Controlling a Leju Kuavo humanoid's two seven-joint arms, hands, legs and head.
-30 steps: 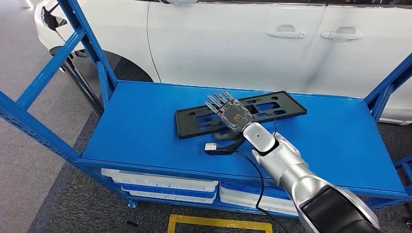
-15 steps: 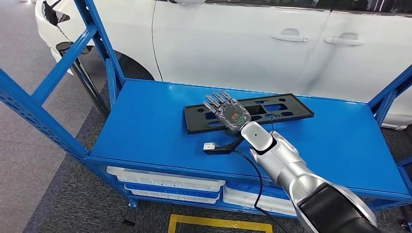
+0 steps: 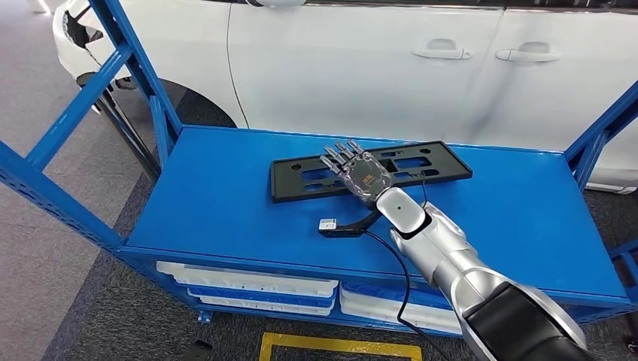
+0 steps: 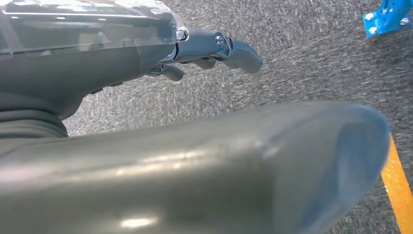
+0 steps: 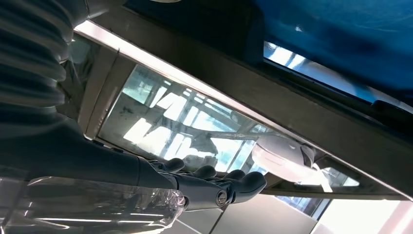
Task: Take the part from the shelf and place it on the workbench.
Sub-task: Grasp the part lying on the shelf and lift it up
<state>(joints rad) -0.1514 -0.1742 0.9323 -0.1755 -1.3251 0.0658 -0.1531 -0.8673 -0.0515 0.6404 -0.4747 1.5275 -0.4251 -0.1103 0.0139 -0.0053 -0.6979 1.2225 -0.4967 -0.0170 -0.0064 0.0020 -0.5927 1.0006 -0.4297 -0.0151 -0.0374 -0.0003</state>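
So the part [image 3: 370, 170] you're after is that flat black plate sitting middle of frame in the head view, lying on the blue shelf [image 3: 226, 203]. Its long axis runs pretty much left to right across the picture, tilted a touch so the right end sits higher in frame.

Your right hand [image 3: 355, 171] is right on top of it, a bit left of the plate's middle, fingers stretched out and spread toward the top of frame, so across the long axis and not along it. It isn't gripping anything as far as I can see, just flat over the plate. Whether the fingertips actually touch it, can't tell from here. In the right wrist view the plate's dark edge runs close past the fingers [image 5: 243, 183].

Left hand [image 4: 204, 48] hangs low over grey carpet, fingers loosely curled, nothing in it. So the right one's your nearer hand by a mile.

Surface is smooth painted metal, so I'd guess the plate slides easily. Plenty of bare shelf around it. White car [image 3: 361, 60] sits behind, upper part of frame, and blue uprights [image 3: 128, 60] at upper left.
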